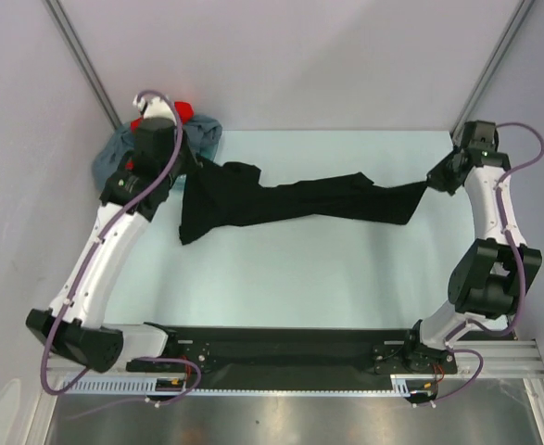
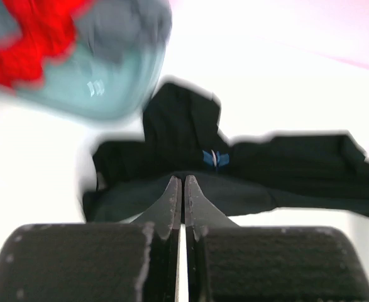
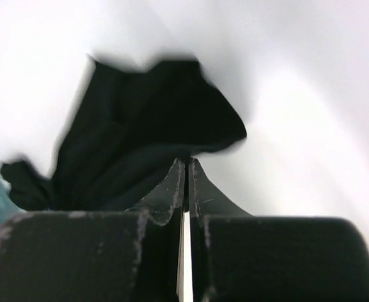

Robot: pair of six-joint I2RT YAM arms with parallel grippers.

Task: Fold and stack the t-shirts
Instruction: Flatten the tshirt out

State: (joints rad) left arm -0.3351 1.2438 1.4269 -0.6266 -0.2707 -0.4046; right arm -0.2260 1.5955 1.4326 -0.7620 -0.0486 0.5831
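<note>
The black t-shirt is stretched in a long band across the far part of the table. My left gripper is shut on its left end; in the left wrist view the cloth shows a small blue-white logo. My right gripper is shut on the right end, and the right wrist view shows the black cloth pinched at the tips. The red t-shirt and the grey-blue t-shirt lie bunched at the far left corner, partly hidden by my left arm.
The pale table runs to a wall at the far side. A metal post stands at the far left and another at the far right. A black base rail lies at the near edge.
</note>
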